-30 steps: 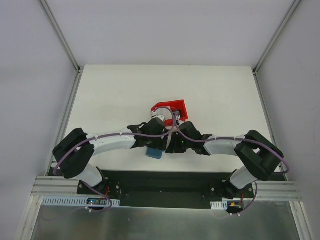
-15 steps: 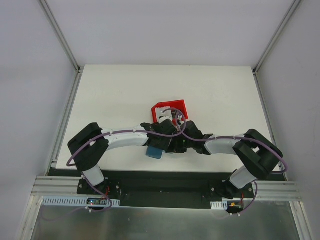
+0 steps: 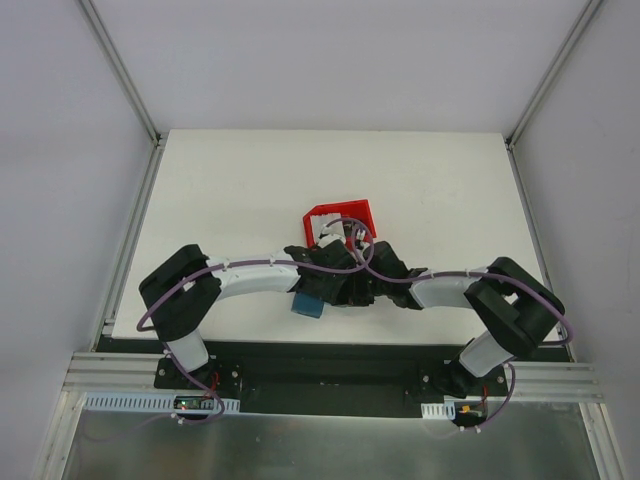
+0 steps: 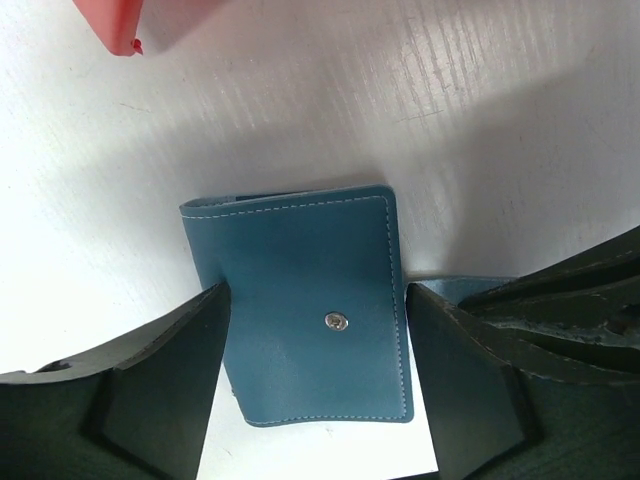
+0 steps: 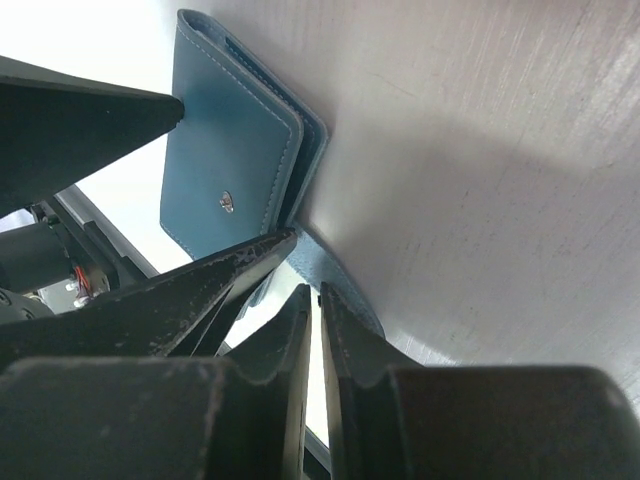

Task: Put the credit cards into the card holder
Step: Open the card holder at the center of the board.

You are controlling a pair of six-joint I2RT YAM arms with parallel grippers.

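The teal card holder (image 4: pixel 300 300) lies closed on the white worktop (image 4: pixel 480 120), smooth and leather-like, pale-stitched, with a round metal snap (image 4: pixel 337 321). The left fingers (image 4: pixel 150 385) straddle it, spread; the right fingers (image 5: pixel 285 345), nearly pressed together, crowd its clasp tab (image 5: pixel 350 297), grip unclear. A corner of the red bin (image 4: pixel 108 20) sits nearby.

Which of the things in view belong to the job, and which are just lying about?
Job: card holder, folded, lying flat; left gripper astride it; right gripper beside it. No credit cards clearly seen.
Lying about: red bin; table.
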